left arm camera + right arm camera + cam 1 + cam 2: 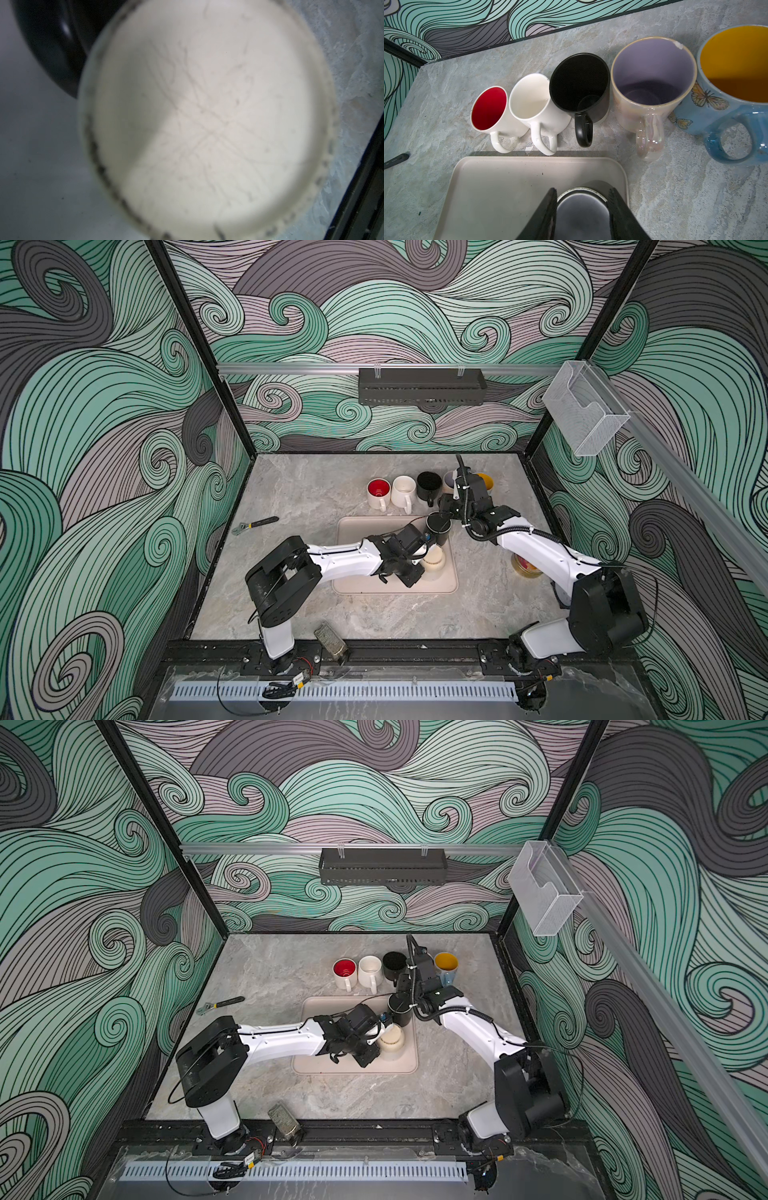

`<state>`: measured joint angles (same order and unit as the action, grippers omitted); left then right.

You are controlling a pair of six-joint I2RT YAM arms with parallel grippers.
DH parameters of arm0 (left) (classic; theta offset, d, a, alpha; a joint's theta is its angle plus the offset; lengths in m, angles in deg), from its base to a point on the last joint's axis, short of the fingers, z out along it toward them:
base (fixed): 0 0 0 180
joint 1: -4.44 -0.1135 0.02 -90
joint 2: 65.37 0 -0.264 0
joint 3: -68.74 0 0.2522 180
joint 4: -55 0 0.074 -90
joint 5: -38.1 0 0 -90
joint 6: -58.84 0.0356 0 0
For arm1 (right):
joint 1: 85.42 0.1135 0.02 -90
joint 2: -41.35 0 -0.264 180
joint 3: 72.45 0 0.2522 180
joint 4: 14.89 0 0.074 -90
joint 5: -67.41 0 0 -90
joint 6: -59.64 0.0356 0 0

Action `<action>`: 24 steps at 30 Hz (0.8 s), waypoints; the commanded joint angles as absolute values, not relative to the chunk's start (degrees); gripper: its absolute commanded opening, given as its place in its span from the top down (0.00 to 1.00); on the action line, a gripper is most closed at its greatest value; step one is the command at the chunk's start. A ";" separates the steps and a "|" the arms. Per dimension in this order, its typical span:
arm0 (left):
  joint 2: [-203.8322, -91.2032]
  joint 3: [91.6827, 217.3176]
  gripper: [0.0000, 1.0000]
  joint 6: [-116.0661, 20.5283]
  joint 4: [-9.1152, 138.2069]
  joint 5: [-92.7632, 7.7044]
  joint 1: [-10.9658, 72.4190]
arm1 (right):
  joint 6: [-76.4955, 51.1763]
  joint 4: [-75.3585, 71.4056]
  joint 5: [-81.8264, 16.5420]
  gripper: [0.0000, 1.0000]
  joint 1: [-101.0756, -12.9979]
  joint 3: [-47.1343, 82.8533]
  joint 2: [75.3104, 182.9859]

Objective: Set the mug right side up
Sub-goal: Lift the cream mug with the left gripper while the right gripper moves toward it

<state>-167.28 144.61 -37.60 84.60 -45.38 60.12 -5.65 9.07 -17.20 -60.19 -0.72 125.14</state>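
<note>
We count two upturned mugs on the tray (361,585): one black mug (581,212), one cream mug (207,124). The right gripper (582,190) is part open above the black mug. The left gripper (426,551) is pinched tight at the cream mug. Beyond the tray stand five upright mugs (579,83), and left of it lies one wrench (254,525).
</note>
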 commanded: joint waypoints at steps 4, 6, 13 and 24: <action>-167.53 146.59 1.00 -37.99 85.13 -45.55 60.47 | -4.47 8.58 -18.64 0.58 -60.27 -1.56 124.50; -166.47 146.10 1.00 -38.16 85.13 -45.85 60.43 | -4.51 8.71 -18.30 0.59 -60.33 -1.74 124.16; -161.37 142.86 1.00 -38.35 84.98 -48.40 60.42 | -4.60 9.83 -15.75 0.59 -60.63 -2.53 122.41; -153.91 140.58 1.00 -39.06 90.30 -59.74 60.43 | -4.51 20.66 -5.71 0.57 -61.78 0.65 122.07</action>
<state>-158.28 139.34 -38.32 90.26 -54.86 60.14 -4.62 16.39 -9.46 -61.52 -0.98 122.97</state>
